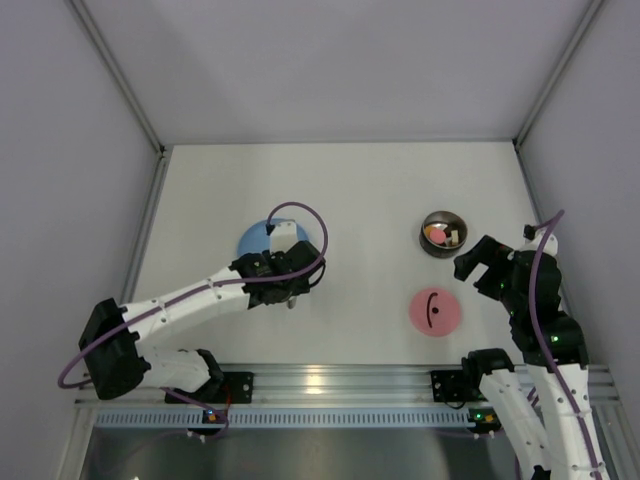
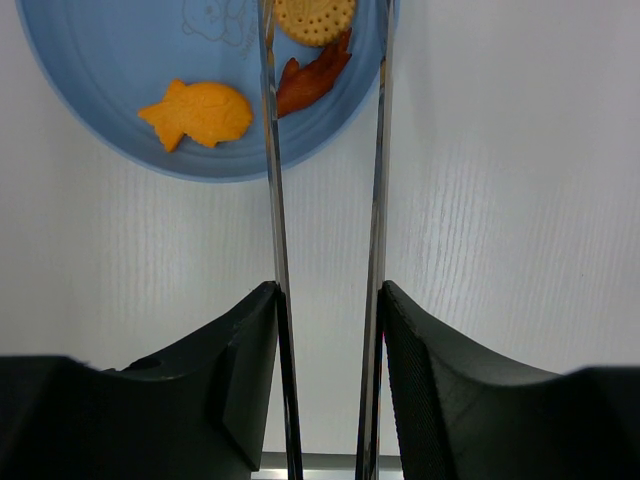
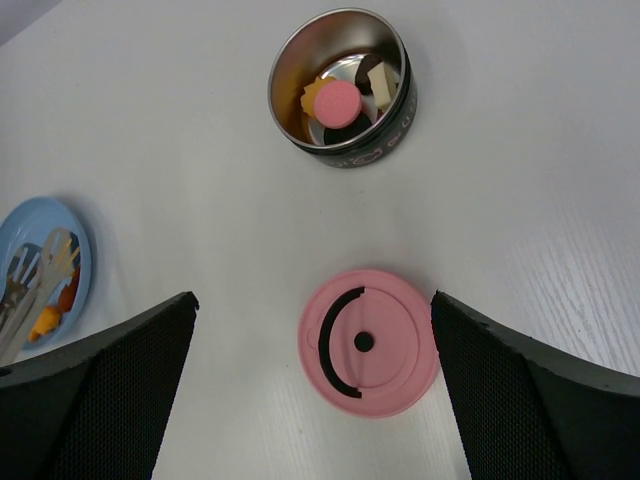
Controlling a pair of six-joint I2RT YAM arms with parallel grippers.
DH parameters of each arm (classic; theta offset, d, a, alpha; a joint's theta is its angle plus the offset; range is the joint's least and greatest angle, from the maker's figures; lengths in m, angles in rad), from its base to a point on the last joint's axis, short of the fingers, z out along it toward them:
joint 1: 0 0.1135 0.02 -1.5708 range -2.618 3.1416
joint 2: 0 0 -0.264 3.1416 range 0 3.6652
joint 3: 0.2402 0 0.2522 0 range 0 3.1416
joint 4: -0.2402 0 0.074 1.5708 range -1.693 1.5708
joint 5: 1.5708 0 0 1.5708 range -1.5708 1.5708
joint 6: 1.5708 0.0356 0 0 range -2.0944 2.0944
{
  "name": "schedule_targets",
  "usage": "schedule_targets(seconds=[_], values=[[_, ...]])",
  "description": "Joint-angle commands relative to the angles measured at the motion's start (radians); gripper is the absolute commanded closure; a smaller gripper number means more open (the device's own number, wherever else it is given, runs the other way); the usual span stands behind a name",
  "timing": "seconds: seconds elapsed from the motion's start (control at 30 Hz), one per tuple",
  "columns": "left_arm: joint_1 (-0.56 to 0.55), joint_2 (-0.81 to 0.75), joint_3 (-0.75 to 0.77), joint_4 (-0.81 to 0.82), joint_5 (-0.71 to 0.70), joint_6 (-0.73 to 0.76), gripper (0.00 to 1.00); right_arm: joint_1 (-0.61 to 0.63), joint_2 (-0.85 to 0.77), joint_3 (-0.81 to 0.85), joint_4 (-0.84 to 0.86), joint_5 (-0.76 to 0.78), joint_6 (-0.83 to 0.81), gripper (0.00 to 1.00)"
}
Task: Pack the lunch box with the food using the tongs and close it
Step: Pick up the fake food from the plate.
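Observation:
My left gripper [image 2: 328,300] holds the tongs [image 2: 272,200]; its two slim silver arms run forward between my fingers, apart, out over the light-blue plate [image 2: 100,80]. On the plate lie an orange fish-shaped piece of food [image 2: 200,112], a round biscuit [image 2: 315,18] and a red-brown piece [image 2: 312,78]. The steel lunch box [image 3: 290,70] stands open at the right and holds a pink round piece [image 3: 336,100] with yellow and dark bits. Its pink lid [image 3: 368,342] lies flat nearer to me. My right gripper [image 3: 312,296] hangs open near the lid, touching nothing.
In the top view the plate [image 1: 255,238] is left of centre, the lunch box [image 1: 443,233] and lid [image 1: 435,312] at the right. Grey walls close in the white table on three sides. A metal rail runs along the near edge.

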Motion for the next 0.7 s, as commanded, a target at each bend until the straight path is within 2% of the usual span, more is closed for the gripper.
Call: schedule_targets(seconds=[0.0, 0.5, 0.67], values=[[0.012, 0.004, -0.011, 0.049, 0.0, 0.008, 0.5, -0.015, -0.005, 0.0, 0.055, -0.005, -0.013, 0.0], [0.041, 0.018, -0.036, 0.077, 0.041, 0.014, 0.51, -0.015, -0.01, -0.003, 0.056, -0.008, -0.011, 0.0], [0.043, 0.021, -0.028, 0.078, 0.049, 0.021, 0.59, -0.015, -0.01, -0.004, 0.056, -0.011, -0.01, 0.01]])
